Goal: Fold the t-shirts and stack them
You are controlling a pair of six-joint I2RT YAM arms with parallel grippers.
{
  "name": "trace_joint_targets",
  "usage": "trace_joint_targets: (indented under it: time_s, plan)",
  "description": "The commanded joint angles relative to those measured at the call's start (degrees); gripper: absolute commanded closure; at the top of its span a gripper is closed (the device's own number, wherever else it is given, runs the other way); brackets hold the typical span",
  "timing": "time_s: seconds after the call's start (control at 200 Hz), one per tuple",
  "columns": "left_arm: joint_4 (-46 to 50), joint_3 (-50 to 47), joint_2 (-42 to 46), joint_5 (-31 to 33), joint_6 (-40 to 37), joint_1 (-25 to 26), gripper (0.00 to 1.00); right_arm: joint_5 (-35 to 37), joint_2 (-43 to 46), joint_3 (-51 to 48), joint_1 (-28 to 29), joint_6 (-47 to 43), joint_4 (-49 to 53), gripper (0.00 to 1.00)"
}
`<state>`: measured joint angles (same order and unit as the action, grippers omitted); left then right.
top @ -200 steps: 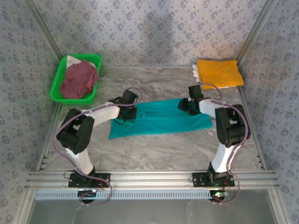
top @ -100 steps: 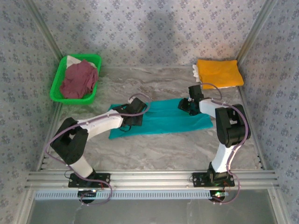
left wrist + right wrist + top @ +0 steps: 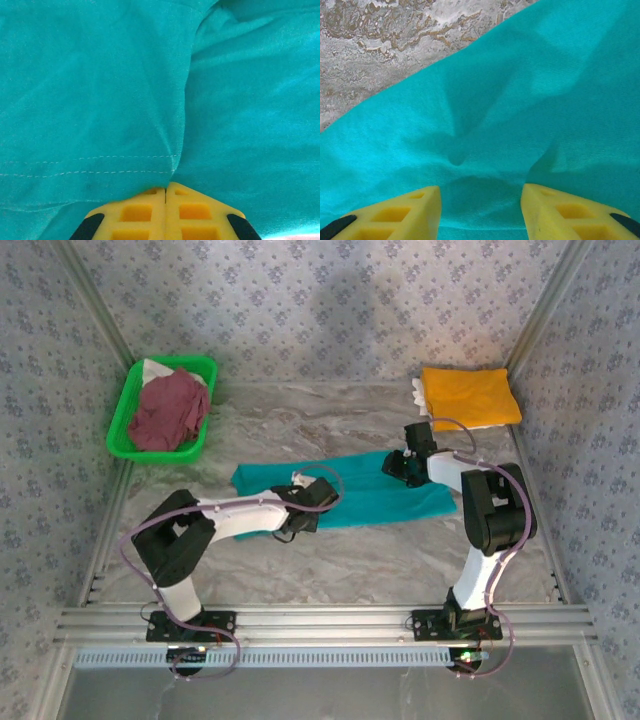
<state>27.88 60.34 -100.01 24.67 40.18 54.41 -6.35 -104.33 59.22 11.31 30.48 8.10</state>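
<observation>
Left gripper (image 3: 165, 192) is clamped shut on the teal t-shirt (image 3: 385, 495) hem. It has carried that hem toward the shirt's front edge, while the shirt's left end still lies in place. Right gripper (image 3: 481, 200) is half-spread, grips nothing, and pins the shirt's right end mid-table.

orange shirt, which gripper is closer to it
Right. The right gripper rests on the teal shirt, just front-left of the orange shirt; the left gripper is farther left.

The t-shirt (image 3: 380, 505) is matt, finely knitted cloth; the worktop (image 3: 350, 560) under it looks smooth and marbled; the basket (image 3: 150, 452) is glossy plastic.
</observation>
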Motion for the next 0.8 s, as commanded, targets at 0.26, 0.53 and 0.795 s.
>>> trace_joint_targets:
  time_s: [0.26, 0.53, 0.795]
  plan:
    - [4.71, 6.84, 4.68, 3.19, -7.11, 3.56, 0.72, 0.76, -1.66, -0.32, -0.87, -0.44, 4.71, 0.51]
    - [-8.83, -5.65, 21.41, -5.74, -10.20, -2.56, 0.70, 0.64, -1.66, -0.14, -0.97, -0.63, 4.78, 0.51]
    - [-9.73, -5.35, 16.01, -12.20, -10.75, -17.01, 0.76, 0.63, -1.57, 0.11, -1.00, -0.69, 5.35, 0.51]
